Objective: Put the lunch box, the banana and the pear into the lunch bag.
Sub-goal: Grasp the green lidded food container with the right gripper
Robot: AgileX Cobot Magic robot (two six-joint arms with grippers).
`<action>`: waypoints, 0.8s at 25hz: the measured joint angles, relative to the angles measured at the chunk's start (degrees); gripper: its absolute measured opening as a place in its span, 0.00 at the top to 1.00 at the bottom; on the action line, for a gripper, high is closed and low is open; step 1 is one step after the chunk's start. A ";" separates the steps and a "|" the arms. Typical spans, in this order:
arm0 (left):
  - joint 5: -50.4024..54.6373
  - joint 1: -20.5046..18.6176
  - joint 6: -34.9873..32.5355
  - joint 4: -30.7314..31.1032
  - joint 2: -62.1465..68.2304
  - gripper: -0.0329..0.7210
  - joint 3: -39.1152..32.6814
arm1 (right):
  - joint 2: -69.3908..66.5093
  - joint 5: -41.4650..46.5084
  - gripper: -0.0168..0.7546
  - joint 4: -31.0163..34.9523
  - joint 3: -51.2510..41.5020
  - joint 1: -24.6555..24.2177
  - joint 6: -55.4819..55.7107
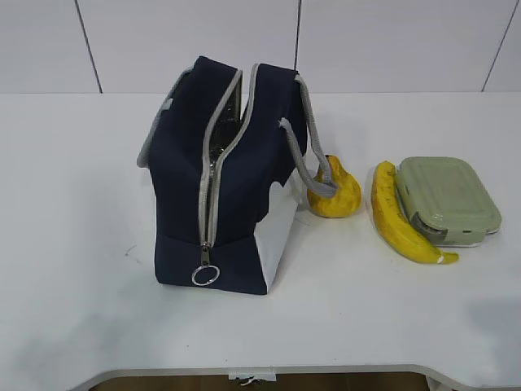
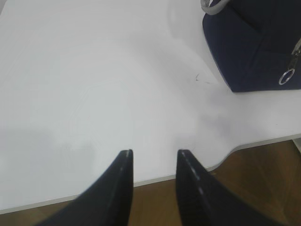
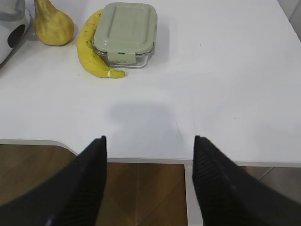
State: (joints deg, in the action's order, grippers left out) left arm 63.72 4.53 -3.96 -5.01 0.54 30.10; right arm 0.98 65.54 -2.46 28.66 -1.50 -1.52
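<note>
The navy lunch bag (image 1: 236, 187) stands at the table's middle, its grey zipper open and the ring pull (image 1: 205, 275) at the bottom front; its corner also shows in the left wrist view (image 2: 254, 52). The pear (image 1: 334, 191) sits just right of the bag. The banana (image 1: 399, 216) lies against the sage-green lunch box (image 1: 448, 195) at the right. In the right wrist view the pear (image 3: 52, 24), banana (image 3: 91, 52) and lunch box (image 3: 126, 32) lie far ahead. My left gripper (image 2: 154, 153) is open and empty over the front table edge. My right gripper (image 3: 149, 139) is open and empty at the front edge.
The white table (image 1: 81, 204) ends at a curved front edge (image 2: 225, 157) with brown floor below. A white wall stands behind the table. Neither arm shows in the exterior view.
</note>
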 joint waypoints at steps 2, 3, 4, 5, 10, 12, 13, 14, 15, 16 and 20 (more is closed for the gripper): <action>0.00 0.00 0.00 0.00 0.00 0.64 0.00 | 0.00 0.00 0.39 0.00 0.00 0.00 0.00; 0.00 0.00 0.00 0.00 0.00 0.64 0.00 | 0.00 0.00 0.39 0.00 0.00 0.00 0.00; 0.00 0.00 0.00 0.00 0.00 0.64 0.00 | 0.00 0.00 0.39 0.00 0.00 0.00 0.00; 0.00 0.00 0.00 0.00 0.00 0.64 0.00 | 0.00 0.00 0.39 0.00 0.00 0.00 0.00; 0.00 0.00 0.00 0.00 0.00 0.64 0.00 | 0.00 0.00 0.39 0.00 0.00 0.00 0.00; 0.00 0.00 0.00 0.00 0.00 0.64 0.00 | 0.00 0.00 0.39 0.00 0.00 0.00 0.00; 0.00 0.00 0.00 0.00 0.00 0.64 0.00 | 0.00 0.00 0.39 0.00 0.00 0.00 0.00; 0.00 0.00 0.00 0.00 0.00 0.64 0.00 | 0.00 0.00 0.39 0.00 0.00 0.00 0.00; 0.00 0.00 0.00 0.00 0.00 0.64 0.00 | 0.00 0.00 0.39 0.00 0.12 0.00 0.00; 0.00 0.00 0.00 0.00 0.00 0.64 0.00 | 0.00 0.00 0.39 0.14 0.52 0.00 0.00; 0.00 0.00 0.00 0.00 0.00 0.64 0.00 | -1.65 0.00 0.39 0.72 1.42 0.00 0.00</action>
State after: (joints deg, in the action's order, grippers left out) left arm 63.72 4.53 -3.96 -5.01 0.54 30.10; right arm -0.67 65.54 -1.75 30.08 -1.50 -1.52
